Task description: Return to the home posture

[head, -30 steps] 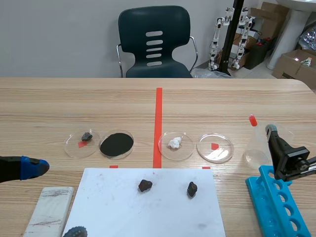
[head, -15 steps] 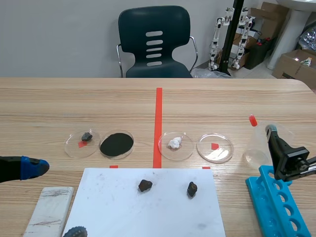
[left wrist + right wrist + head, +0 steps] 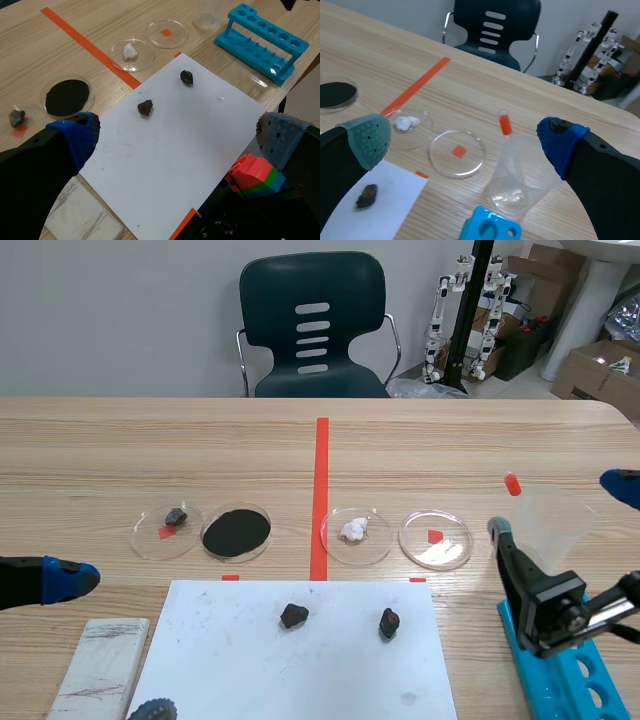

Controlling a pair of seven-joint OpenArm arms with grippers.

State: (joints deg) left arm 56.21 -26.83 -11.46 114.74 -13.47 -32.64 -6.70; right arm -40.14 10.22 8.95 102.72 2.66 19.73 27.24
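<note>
R pincer [image 3: 462, 137] shifted inward, open | beaker [image 3: 520, 175] ahead | rack [image 3: 490, 228] under

Dark chair [image 3: 313, 325] behind wooden table [image 3: 150, 450]

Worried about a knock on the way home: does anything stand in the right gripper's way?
Yes. The clear plastic cup holding an orange-capped tube stands close ahead of the open right gripper, ungripped, in line with its finger gap; the blue plastic tube rack lies just under it. Lifting straight up looks safest.
</note>
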